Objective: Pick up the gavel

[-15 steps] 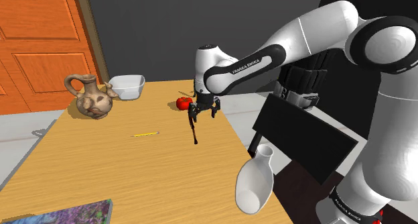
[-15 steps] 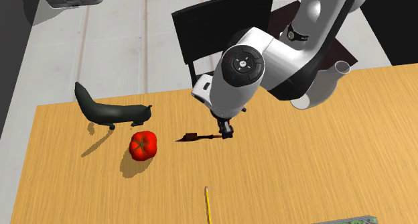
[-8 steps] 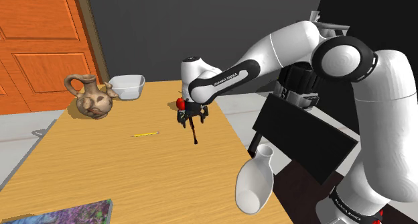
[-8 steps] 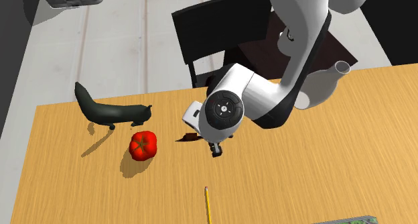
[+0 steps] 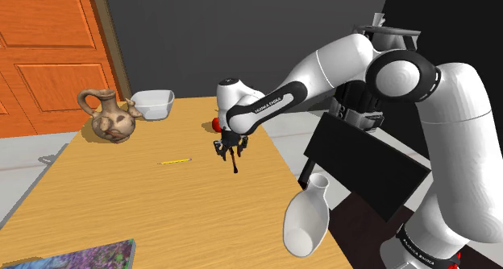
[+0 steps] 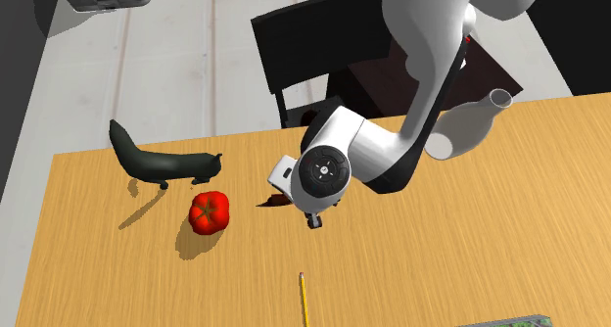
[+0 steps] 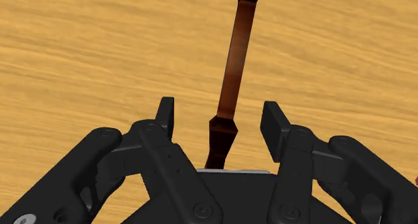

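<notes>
Your black pincer (image 7: 220, 117) stands wide astride the slim reddish-brown gavel (image 7: 236, 51) lying flat on the light wood-grain worktop (image 7: 94, 48); neither finger touches it, so closing here should clamp the handle.

I am looking at a light wooden table (image 5: 121, 203) standing before a dark grey wall (image 5: 242, 34) and an orange panelled door (image 5: 48, 58), with a black chair (image 6: 323, 39) sitting at its edge on pale grey planked floor (image 6: 166, 70).
</notes>
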